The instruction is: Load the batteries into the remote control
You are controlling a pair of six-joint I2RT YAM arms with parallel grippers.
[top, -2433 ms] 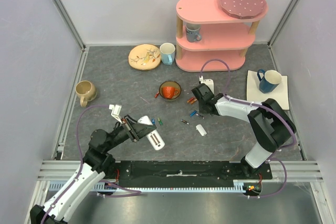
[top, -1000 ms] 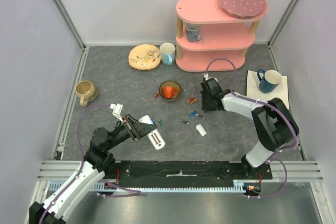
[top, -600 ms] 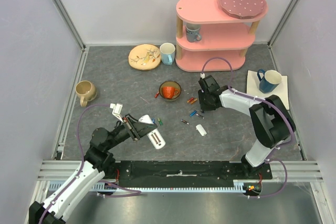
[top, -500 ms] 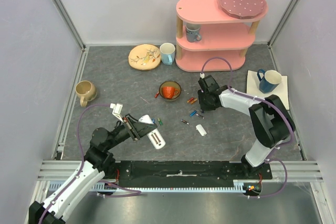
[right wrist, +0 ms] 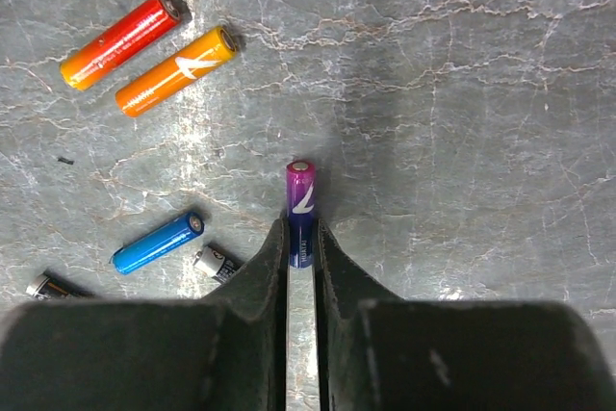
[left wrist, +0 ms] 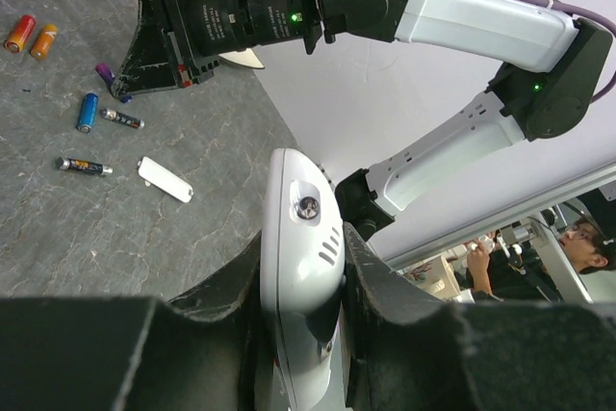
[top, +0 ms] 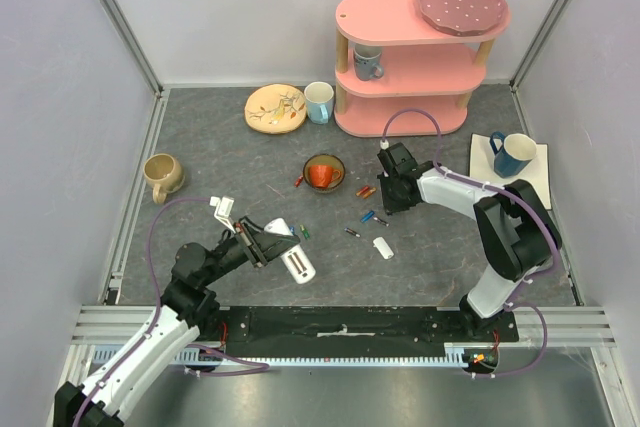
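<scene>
My left gripper is shut on the white remote control and holds it well above the table; in the left wrist view the remote is clamped edge-on between both fingers. My right gripper is shut on a purple battery, down at the table surface, with the battery's tip poking out past the fingertips. Loose batteries lie around it: red, orange, blue and a dark one. More batteries lie by the remote.
A small white cover piece lies near the dark battery. A bowl sits left of the right gripper. A pink shelf stands at the back, with a blue mug on a white mat, a beige mug and a plate.
My right gripper swung and turned over the battery cluster, then settled shut on the purple battery. The left arm and the remote have not moved.
</scene>
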